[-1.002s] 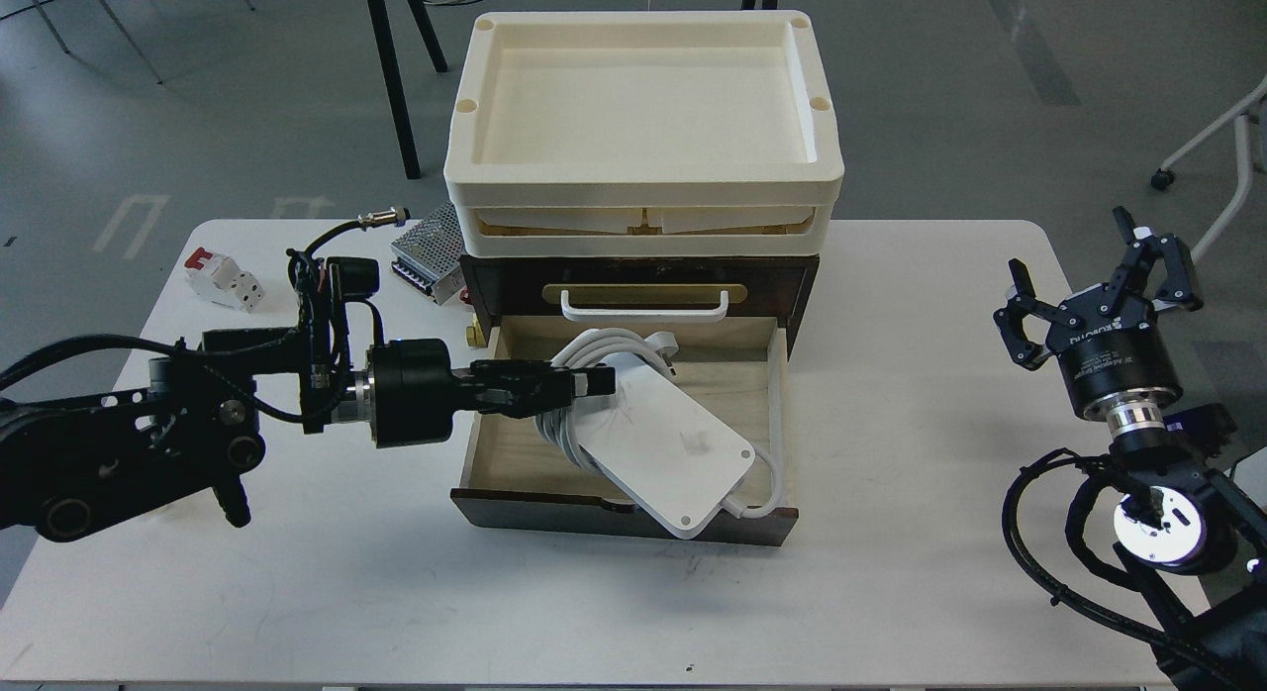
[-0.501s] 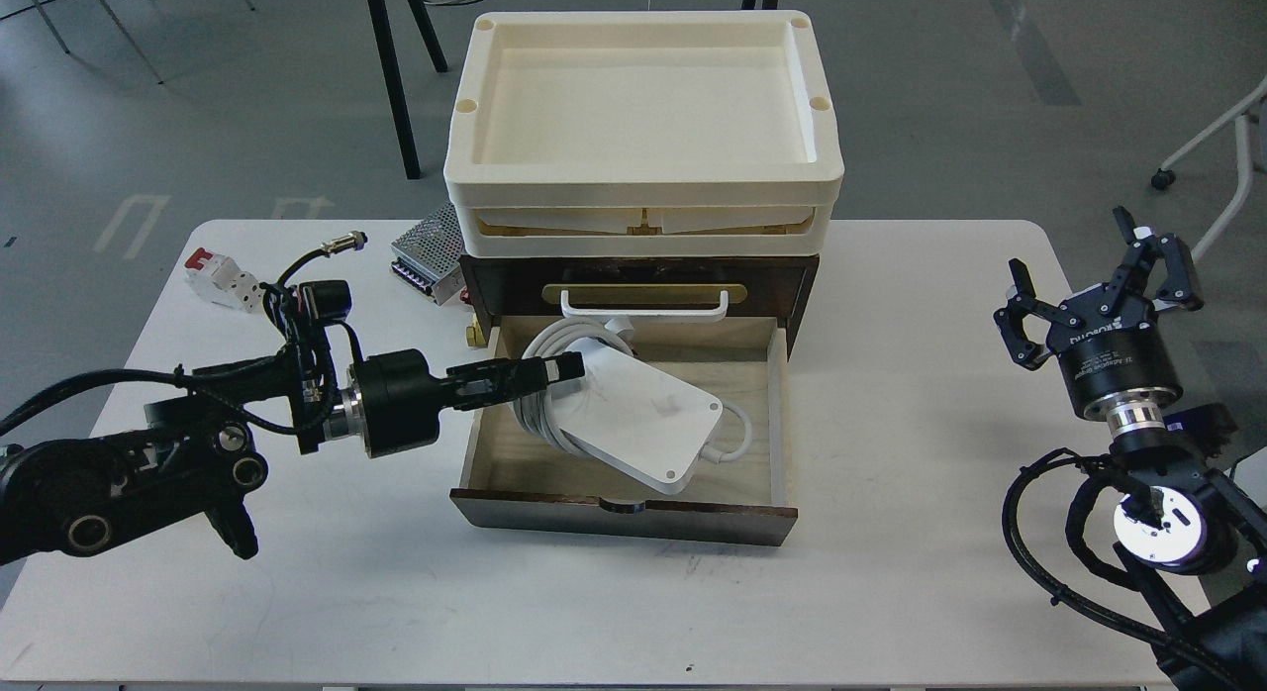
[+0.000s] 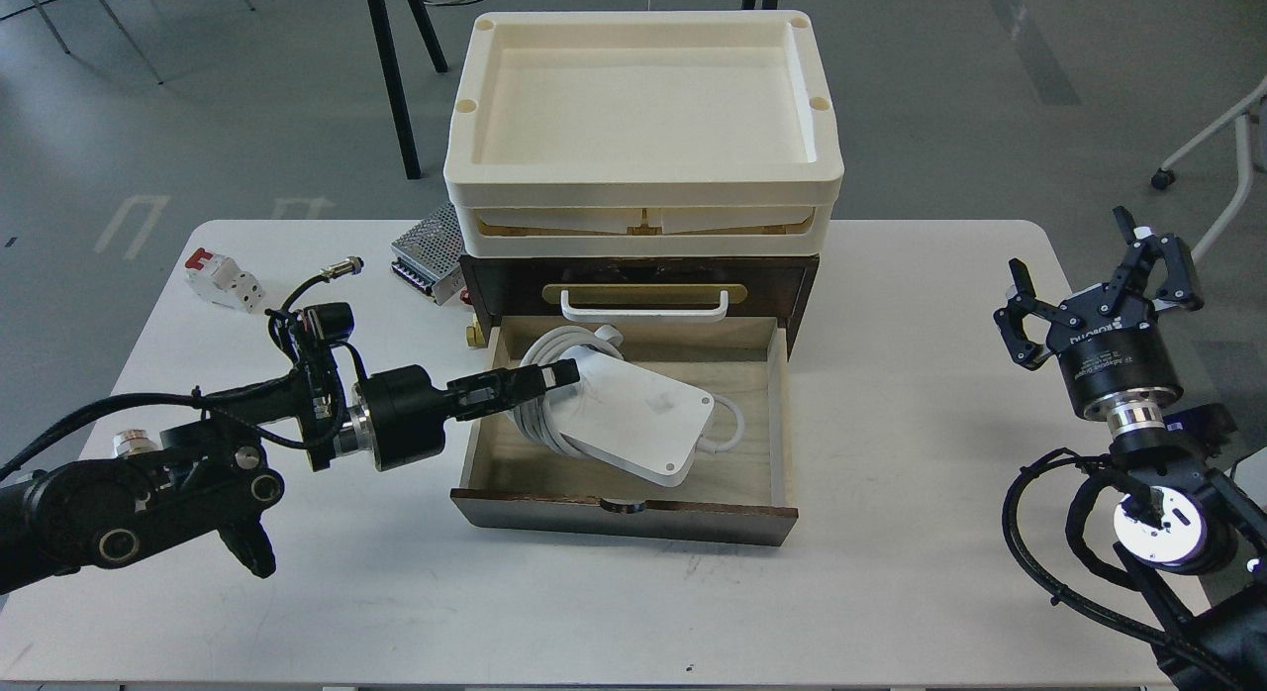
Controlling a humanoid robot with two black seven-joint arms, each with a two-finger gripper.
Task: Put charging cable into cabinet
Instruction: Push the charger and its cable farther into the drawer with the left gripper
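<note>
The charging cable [image 3: 643, 419], a flat white adapter with its cord coiled round the left end, hangs tilted over the open light wood drawer [image 3: 779, 414] of the dark brown cabinet [image 3: 802, 275]. My left gripper [image 3: 559, 374] reaches in over the drawer's left wall and is shut on the coiled cord end. The loose cord loops out at the adapter's right. My right gripper [image 3: 1089, 275] is open and empty, held above the table's right edge, far from the cabinet.
Cream plastic trays [image 3: 643, 191] are stacked on the cabinet. A perforated metal power supply box [image 3: 426, 250] and a white-and-red circuit breaker [image 3: 223, 278] lie at the back left. A white drawer handle [image 3: 643, 310] sits above the open drawer.
My left gripper has drawn back left and lowered, bringing the charging cable down from over the drawer's front edge to hang over the drawer. The right arm has not moved.
</note>
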